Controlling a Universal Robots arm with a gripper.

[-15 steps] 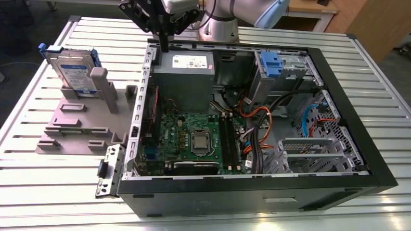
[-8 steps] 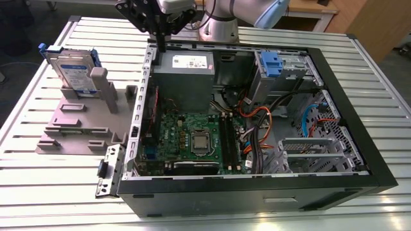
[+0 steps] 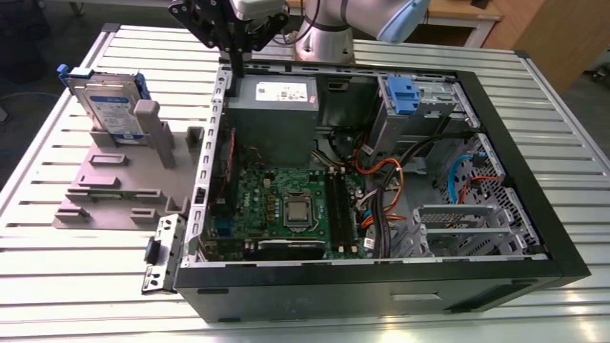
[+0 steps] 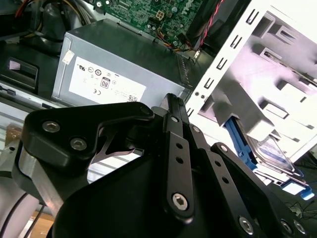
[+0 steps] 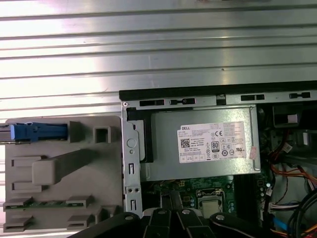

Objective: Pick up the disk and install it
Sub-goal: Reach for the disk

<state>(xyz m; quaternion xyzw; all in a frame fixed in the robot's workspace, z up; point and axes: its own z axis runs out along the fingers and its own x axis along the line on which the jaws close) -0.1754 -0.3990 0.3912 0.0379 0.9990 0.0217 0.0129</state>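
Jaws: we're seeing the gripper (image 3: 236,61) with its fingers pressed together and nothing pinched between them.
Jaws' spot: up in the air over the rim of the open computer case (image 3: 362,293), at the corner where the power supply sits.
Nearest to the jaws: the grey power supply (image 3: 271,107), just below the tips. In the second wrist view the tips (image 4: 171,99) sit right in front of its label.
Disk: the disk (image 3: 105,107) stands on edge in the grey holder (image 3: 105,179), blue bracket around it. It's lower than the jaws and well apart from them, toward the exterior view's left, not touched.
Holder: outside the case on the slatted table (image 3: 76,257), beside the case wall below the jaws.
Past the power supply from the jaws: the green motherboard (image 3: 286,200), lying flat inside the case.
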